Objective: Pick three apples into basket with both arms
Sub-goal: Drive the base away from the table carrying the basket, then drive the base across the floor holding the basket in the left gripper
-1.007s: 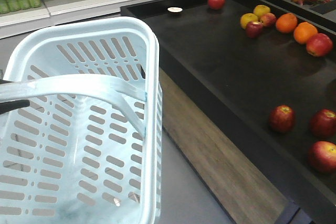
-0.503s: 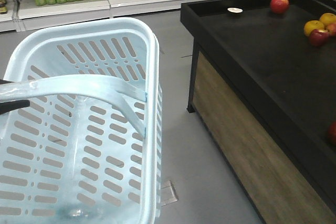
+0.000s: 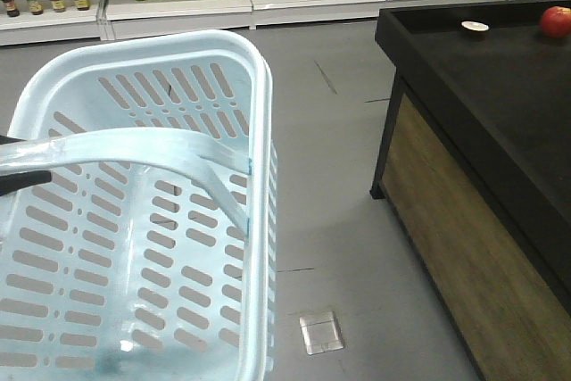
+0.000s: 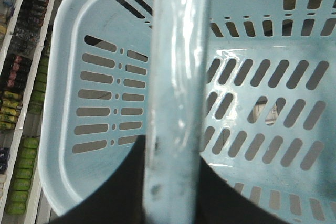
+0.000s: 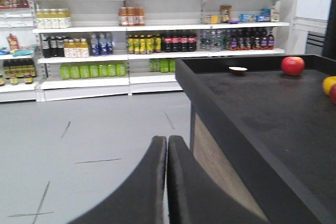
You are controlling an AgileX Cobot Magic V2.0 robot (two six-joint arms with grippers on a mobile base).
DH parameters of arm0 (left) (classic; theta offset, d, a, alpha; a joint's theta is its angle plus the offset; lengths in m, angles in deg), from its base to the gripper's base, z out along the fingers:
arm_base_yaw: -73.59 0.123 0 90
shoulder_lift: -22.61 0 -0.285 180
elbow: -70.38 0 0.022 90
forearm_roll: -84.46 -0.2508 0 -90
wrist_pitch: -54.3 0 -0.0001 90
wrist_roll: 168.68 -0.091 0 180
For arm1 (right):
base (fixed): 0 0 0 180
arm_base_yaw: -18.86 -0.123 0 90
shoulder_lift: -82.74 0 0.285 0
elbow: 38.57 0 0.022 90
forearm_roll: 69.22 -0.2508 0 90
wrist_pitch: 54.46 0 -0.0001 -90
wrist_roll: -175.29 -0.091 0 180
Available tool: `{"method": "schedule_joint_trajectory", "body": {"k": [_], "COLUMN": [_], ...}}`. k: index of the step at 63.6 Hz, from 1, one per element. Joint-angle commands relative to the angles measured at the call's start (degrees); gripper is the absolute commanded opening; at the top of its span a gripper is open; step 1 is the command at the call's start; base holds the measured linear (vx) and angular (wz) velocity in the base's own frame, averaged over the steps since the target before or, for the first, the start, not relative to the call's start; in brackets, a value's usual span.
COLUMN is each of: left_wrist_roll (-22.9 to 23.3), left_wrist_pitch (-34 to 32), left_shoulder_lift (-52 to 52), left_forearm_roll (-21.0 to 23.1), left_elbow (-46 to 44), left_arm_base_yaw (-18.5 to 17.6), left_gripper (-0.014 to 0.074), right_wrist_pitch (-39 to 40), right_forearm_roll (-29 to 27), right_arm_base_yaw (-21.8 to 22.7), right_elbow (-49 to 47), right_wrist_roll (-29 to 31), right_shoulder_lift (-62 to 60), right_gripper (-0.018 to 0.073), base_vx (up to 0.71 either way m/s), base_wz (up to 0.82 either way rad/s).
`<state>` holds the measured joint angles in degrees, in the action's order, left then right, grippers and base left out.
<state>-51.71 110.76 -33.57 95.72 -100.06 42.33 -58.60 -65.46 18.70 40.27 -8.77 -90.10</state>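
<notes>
basket (image 3: 261,247): pale blue, slotted, large at the left of the front view; no fruit inside. Hangs from its handle (image 3: 134,144) over bare floor (image 3: 339,158).

left tool (image 4: 172,153): clamped on the handle, one black finger on each side of the bar.

right tool (image 5: 167,141): fingers pressed together, nothing between them; low, pointing past the table's near corner.

apple (image 3: 555,20): one, red, at the far end of the table (image 3: 482,104); well apart from both tools and the basket. No other sure apple in view. The right wrist view has a yellow fruit (image 5: 329,84) and a red sliver at its edge, kind untellable.

risks, as judged:
a. The handle is a smooth, glossy bar. It may slide or swing in the left tool, and the basket could knock the table's side when brought close.
b. The right tool must part its fingers before any grasp. Lowered as it is, it would come down well short of the round apple.
c. The yellow fruit lies on the same table; a loose aim takes the wrong item.
d. Only one sure apple is seen; three are wanted.

surroundings: small dish (image 3: 475,27) on the table near the apple; shelves (image 3: 178,6) of bottles behind; square plate (image 3: 321,332) in the floor.

in the way: the table's raised rim and near corner stand between right tool and apple; open floor lies between basket and table.
</notes>
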Motion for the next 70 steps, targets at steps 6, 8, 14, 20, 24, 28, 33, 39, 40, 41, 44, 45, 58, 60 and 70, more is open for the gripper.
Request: {"method": "schedule_joint_trajectory", "body": {"k": [6,8,14,20,24,28,33,39,40,41,44,45,58,60,70], "left_wrist_roll": [0.8,0.8,0.8,0.8,0.8,0.8,0.8,0.8,0.8,0.8,0.8,0.8,0.8,0.8,0.8], "left_wrist_pitch": [-5.1,-5.1,-5.1,-5.1,-5.1,-5.1,-5.1,-5.1,-5.1,-5.1,-5.1,-5.1,-5.1,-5.1,-5.1], "left_shoulder_lift": [0.7,0.7,0.7,0.7,0.7,0.7,0.7,0.7,0.7,0.7,0.7,0.7,0.7,0.7,0.7], "left_forearm_roll": [1.4,1.4,1.4,1.4,1.4,1.4,1.4,1.4,1.4,1.4,1.4,1.4,1.4,1.4,1.4], "left_elbow": [-1.5,-1.5,-1.5,-1.5,-1.5,-1.5,-1.5,-1.5,-1.5,-1.5,-1.5,-1.5,-1.5,-1.5,-1.5], "left_arm_base_yaw": [-0.1,-0.1,-0.1,-0.1,-0.1,-0.1,-0.1,-0.1,-0.1,-0.1,-0.1,-0.1,-0.1,-0.1,-0.1], "left_gripper": [-0.0006,-0.0006,-0.0006,-0.0006,-0.0006,-0.0006,-0.0006,-0.0006,-0.0006,-0.0006,-0.0006,-0.0006,-0.0006,-0.0006,-0.0006], "right_wrist_pitch": [4.1,4.1,4.1,4.1,4.1,4.1,4.1,4.1,4.1,4.1,4.1,4.1,4.1,4.1,4.1], "right_forearm_roll": [0.5,0.5,0.5,0.5,0.5,0.5,0.5,0.5,0.5,0.5,0.5,0.5,0.5,0.5,0.5], "right_arm_base_yaw": [0.1,0.1,0.1,0.1,0.1,0.1,0.1,0.1,0.1,0.1,0.1,0.1,0.1,0.1,0.1], "right_elbow": [0.8,0.8,0.8,0.8,0.8,0.8,0.8,0.8,0.8,0.8,0.8,0.8,0.8,0.8,0.8], "right_wrist_roll": [0.2,0.2,0.2,0.2,0.2,0.2,0.2,0.2,0.2,0.2,0.2,0.2,0.2,0.2,0.2], "right_shoulder_lift": [0.1,0.1,0.1,0.1,0.1,0.1,0.1,0.1,0.1,0.1,0.1,0.1,0.1,0.1,0.1], "right_gripper": [-0.0009,-0.0009,-0.0009,-0.0009,-0.0009,-0.0009,-0.0009,-0.0009,-0.0009,-0.0009,-0.0009,-0.0009,-0.0009,-0.0009,-0.0009], "base_vx": [0.06,0.08,0.09,0.1,0.1,0.1,0.1,0.1,0.09,0.09,0.09,0.09,0.07,0.06,0.05], "base_wz": [0.26,0.3,0.33,0.37,0.38,0.37,0.36,0.33,0.31,0.31,0.28,0.28,0.19,0.13,0.09]}}
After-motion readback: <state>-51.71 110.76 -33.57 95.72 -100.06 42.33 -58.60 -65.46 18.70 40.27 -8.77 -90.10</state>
